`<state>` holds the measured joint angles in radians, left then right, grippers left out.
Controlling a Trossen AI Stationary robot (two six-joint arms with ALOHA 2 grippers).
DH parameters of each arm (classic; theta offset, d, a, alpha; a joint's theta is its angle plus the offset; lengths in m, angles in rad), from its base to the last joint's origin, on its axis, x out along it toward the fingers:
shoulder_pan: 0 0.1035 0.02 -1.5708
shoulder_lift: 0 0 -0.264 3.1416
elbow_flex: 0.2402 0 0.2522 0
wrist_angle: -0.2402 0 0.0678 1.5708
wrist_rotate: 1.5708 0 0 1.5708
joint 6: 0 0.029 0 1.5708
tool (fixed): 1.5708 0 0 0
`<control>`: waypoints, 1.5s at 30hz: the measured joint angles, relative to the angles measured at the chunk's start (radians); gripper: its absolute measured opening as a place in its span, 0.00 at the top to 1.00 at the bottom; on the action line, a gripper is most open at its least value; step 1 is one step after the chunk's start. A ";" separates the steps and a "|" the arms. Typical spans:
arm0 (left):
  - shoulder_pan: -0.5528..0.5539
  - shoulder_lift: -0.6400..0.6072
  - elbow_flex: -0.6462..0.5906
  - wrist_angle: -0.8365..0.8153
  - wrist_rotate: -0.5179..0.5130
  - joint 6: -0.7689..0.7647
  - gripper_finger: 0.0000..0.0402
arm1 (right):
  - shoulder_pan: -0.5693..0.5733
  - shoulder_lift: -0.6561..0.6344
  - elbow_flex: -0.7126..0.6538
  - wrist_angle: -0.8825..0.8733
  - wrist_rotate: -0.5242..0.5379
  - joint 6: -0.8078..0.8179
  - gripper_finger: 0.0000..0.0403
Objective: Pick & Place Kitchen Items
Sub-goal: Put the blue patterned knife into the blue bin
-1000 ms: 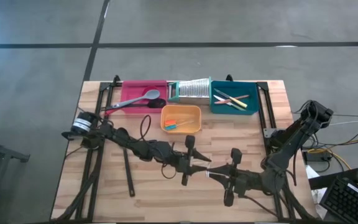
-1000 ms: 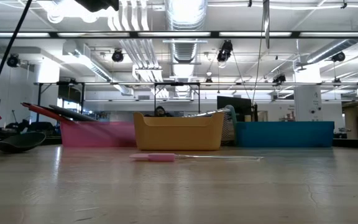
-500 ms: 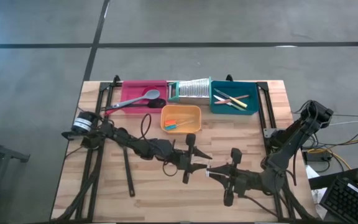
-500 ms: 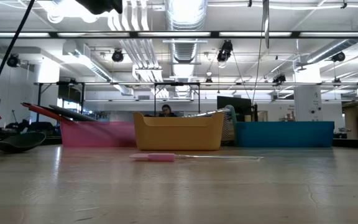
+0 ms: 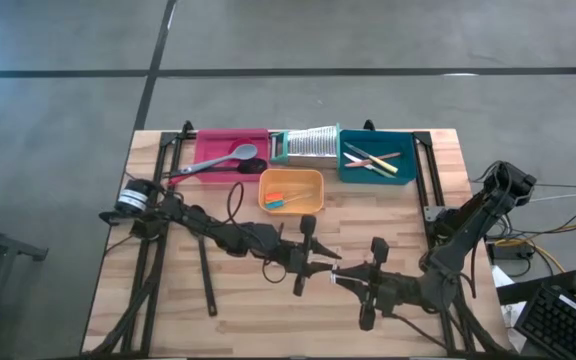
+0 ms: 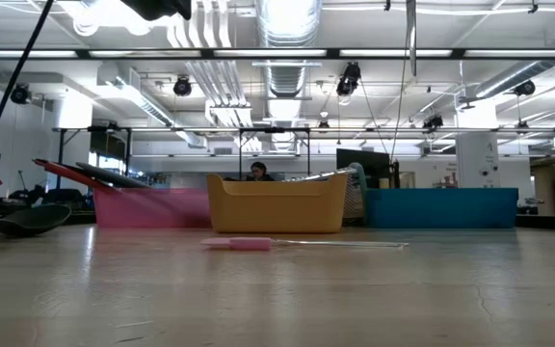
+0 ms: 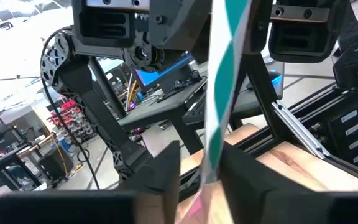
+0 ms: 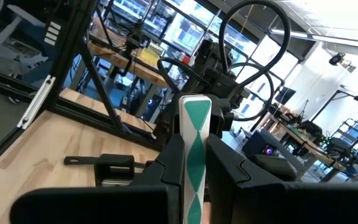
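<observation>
Over the table's middle my two grippers meet tip to tip. My right gripper is shut on a flat teal-and-white striped stick. The stick reaches on between the fingers of my left gripper, which stand open on either side of the stick. It lies close to one finger, with a gap to the other. In the low view a pink-handled piece with a thin shaft lies flat on the tabletop. My right gripper pinches the striped stick's lower stretch between its two fingers, one on each narrow edge. The fingers lie level and along the stick, whose free end sticks out past the fingertips toward my left gripper. The stick is lifted clear of the table.
Along the far edge stand a pink tray with a grey spoon and a black one, a silver ribbed object and a teal tray with knives. An orange tray holds small pieces. A black long-handled utensil lies near left.
</observation>
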<state>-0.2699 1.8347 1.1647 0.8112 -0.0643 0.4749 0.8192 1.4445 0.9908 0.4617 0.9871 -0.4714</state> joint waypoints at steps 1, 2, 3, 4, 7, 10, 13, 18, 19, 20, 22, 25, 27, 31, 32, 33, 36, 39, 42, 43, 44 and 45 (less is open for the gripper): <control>0.000 0.000 0.000 -0.004 0.000 -0.001 0.76 | 0.000 0.000 0.000 -0.001 0.000 0.000 0.93; 0.000 0.000 0.000 -0.011 0.000 -0.001 0.81 | 0.000 0.000 0.000 0.000 0.000 0.000 0.93; 0.000 0.000 0.000 -0.016 0.001 -0.001 0.86 | 0.000 0.000 0.000 0.000 0.002 -0.001 0.93; 0.000 0.000 0.000 -0.020 0.002 0.002 0.92 | 0.000 0.000 0.000 0.000 0.004 0.000 0.93; 0.000 0.000 -0.001 -0.024 0.002 0.002 0.94 | 0.000 0.000 0.000 0.000 0.005 0.000 0.93; 0.000 0.000 0.002 -0.046 0.001 0.002 0.94 | 0.000 0.000 -0.001 -0.002 0.004 0.001 0.93; 0.000 -0.005 0.027 -0.133 0.001 0.000 0.94 | 0.001 0.002 -0.001 -0.007 0.015 0.000 0.89; 0.001 -0.009 0.117 -0.459 -0.051 -0.017 0.94 | 0.026 -0.001 0.018 0.001 0.058 -0.007 0.73; 0.001 -0.006 0.143 -0.558 -0.070 -0.026 0.94 | 0.035 -0.003 0.025 0.004 0.065 -0.010 0.70; 0.001 -0.004 0.172 -0.657 -0.085 -0.035 0.94 | 0.045 -0.005 0.032 0.004 0.067 -0.018 0.68; 0.000 -0.004 0.230 -0.827 -0.106 -0.063 0.94 | 0.069 -0.005 0.048 0.000 0.068 -0.032 0.64; 0.000 -0.009 0.318 -1.116 -0.114 -0.092 0.94 | 0.095 -0.005 0.078 -0.042 0.094 -0.035 0.59; 0.000 -0.006 0.389 -1.342 -0.113 -0.130 0.94 | 0.108 -0.005 0.101 -0.093 0.194 -0.010 0.58; 0.001 -0.007 0.540 -1.667 -0.113 -0.246 0.94 | 0.111 -0.006 0.130 -0.256 0.448 0.129 0.56; 0.001 -0.008 0.579 -1.744 -0.112 -0.272 0.94 | 0.108 -0.006 0.134 -0.303 0.463 0.170 0.56; 0.001 -0.008 0.614 -1.809 -0.108 -0.296 0.94 | 0.105 -0.006 0.138 -0.342 0.459 0.210 0.56; 0.010 -0.005 0.698 -1.902 -0.064 -0.327 0.94 | 0.091 -0.009 0.149 -0.450 0.387 0.339 0.59; 0.028 -0.005 0.762 -1.937 0.024 -0.370 0.94 | 0.060 -0.010 0.152 -0.559 0.279 0.461 0.63; 0.050 -0.005 0.794 -1.952 0.107 -0.430 0.94 | 0.016 -0.010 0.170 -0.682 0.164 0.567 0.67; 0.056 -0.005 0.797 -1.962 0.116 -0.448 0.94 | 0.001 -0.010 0.185 -0.726 0.124 0.603 0.69; 0.061 -0.005 0.797 -1.977 0.118 -0.458 0.94 | -0.014 -0.010 0.202 -0.778 0.081 0.645 0.70; 0.065 -0.005 0.795 -1.996 0.119 -0.469 0.94 | -0.030 -0.010 0.222 -0.830 0.038 0.685 0.71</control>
<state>-0.2045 1.8297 1.9601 -1.1849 0.0550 0.0057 0.7892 1.4342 1.2125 -0.3678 1.0253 0.2135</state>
